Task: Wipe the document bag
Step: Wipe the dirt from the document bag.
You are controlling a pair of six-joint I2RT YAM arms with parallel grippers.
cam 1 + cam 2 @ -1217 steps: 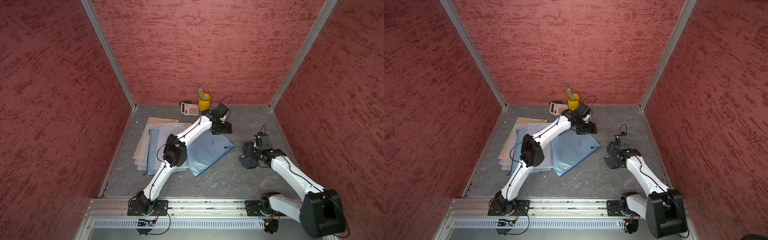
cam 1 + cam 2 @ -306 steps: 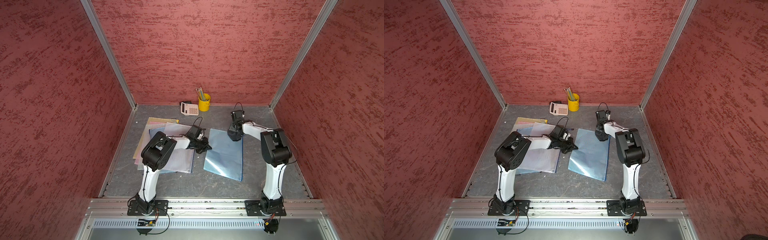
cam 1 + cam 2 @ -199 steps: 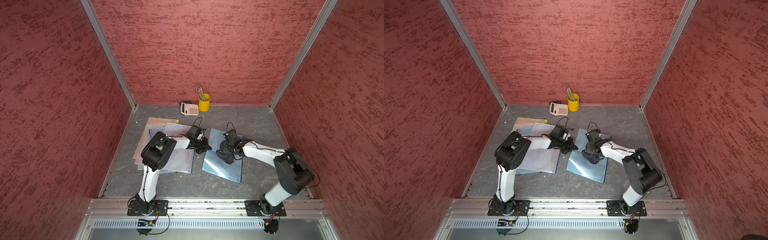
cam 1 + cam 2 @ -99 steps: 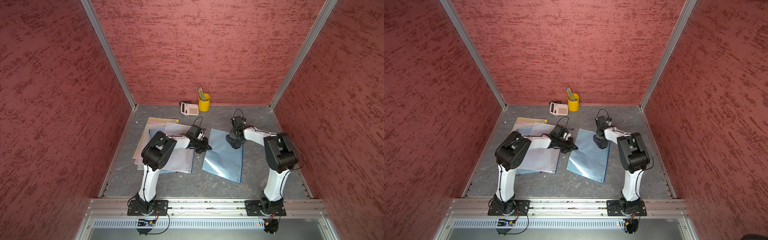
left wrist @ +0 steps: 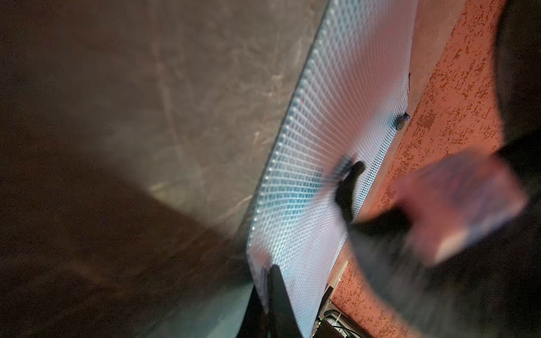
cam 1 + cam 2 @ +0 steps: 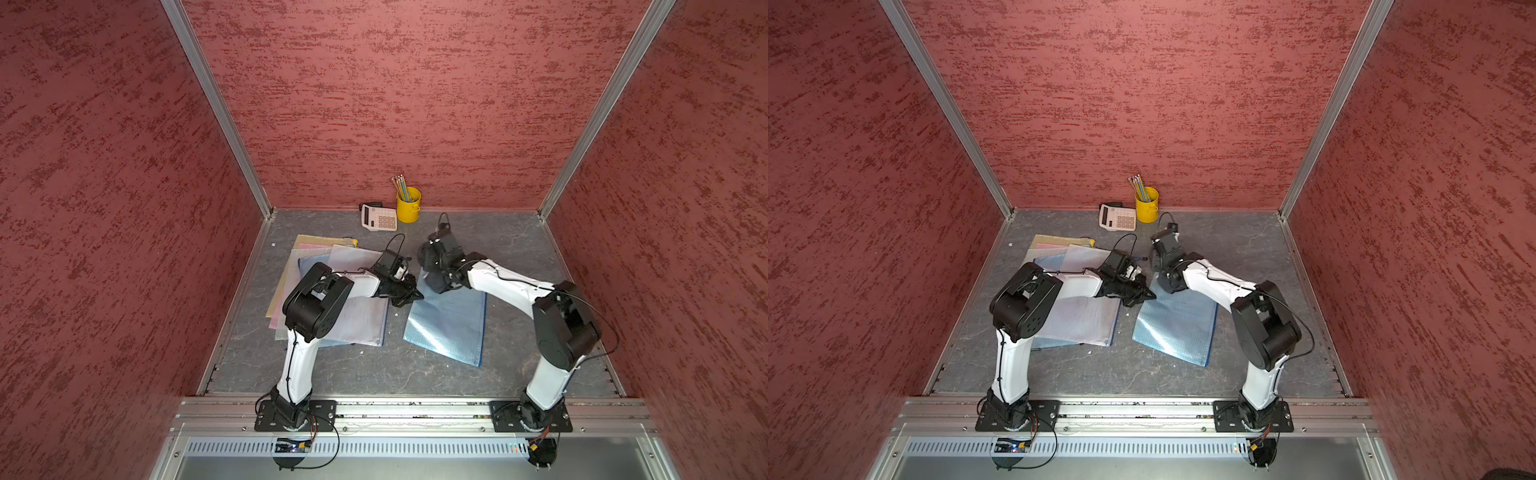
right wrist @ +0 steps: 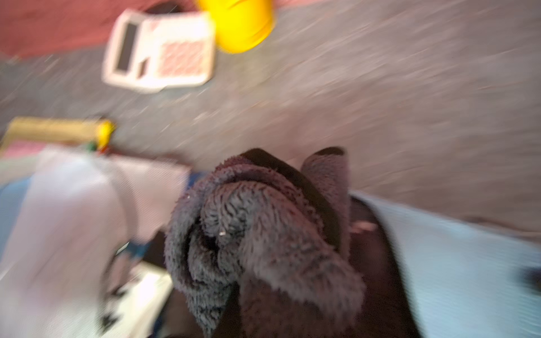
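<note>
1. far left first: a fanned stack of pastel document bags (image 6: 365, 320) lies flat at about 9 o'clock on the grey table (image 6: 519, 249). a lavender mesh one is on top, with blue, pink and yellow edges poking out under it.
2. a white calculator (image 6: 379, 217) sits at 12 o'clock, right up against the back wall.
3. just beside it, at its 2 o'clock, stands a yellow pencil cup (image 6: 408, 205), upright, with a bunch of pencils (image 6: 399, 185) in it.
4. the left gripper (image 6: 415, 296) reaches across the stack to the gap between it and the next bag. its jaws are closed right up. the tips sit on the 9 o'clock edge of the blue document bag (image 6: 451, 328), and the left wrist view shows a black finger (image 5: 278, 292) on that mesh edge. can't tell whether it pinches the edge or only presses it.
5. the right gripper (image 6: 440, 282) is clamped tight on a dark grey fluffy cloth (image 7: 257, 234), bunched around its fingers. the cloth is held above the 12 o'clock end of the blue bag. the right wrist view is pretty blurry.
6. the blue bag lies flat near the table's middle, slightly skewed. it's just beside the stack, not touching it.
</note>
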